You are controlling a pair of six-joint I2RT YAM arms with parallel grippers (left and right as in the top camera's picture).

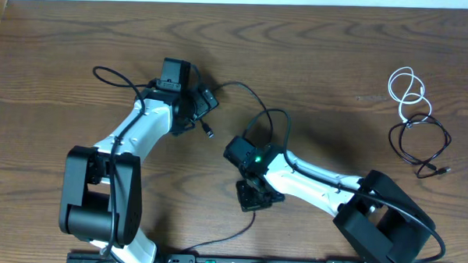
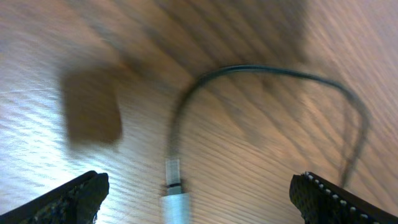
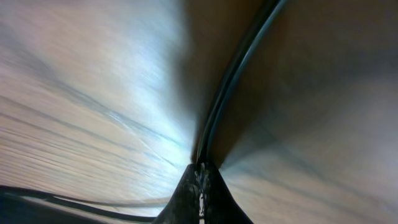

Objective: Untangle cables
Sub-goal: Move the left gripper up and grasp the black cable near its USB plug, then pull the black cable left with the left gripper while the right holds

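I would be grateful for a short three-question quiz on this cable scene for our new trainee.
1. True or false: the right end effector is shut on a black cable.
2. Which cable lies at the far right of the table, just beyond the coiled black cable as seen from the robot? A) red B) white C) yellow
3. Fill in: the left end effector has its fingers ____, with a plug lying between them.
Key: 1 true; 2 B, the white cable; 3 open.
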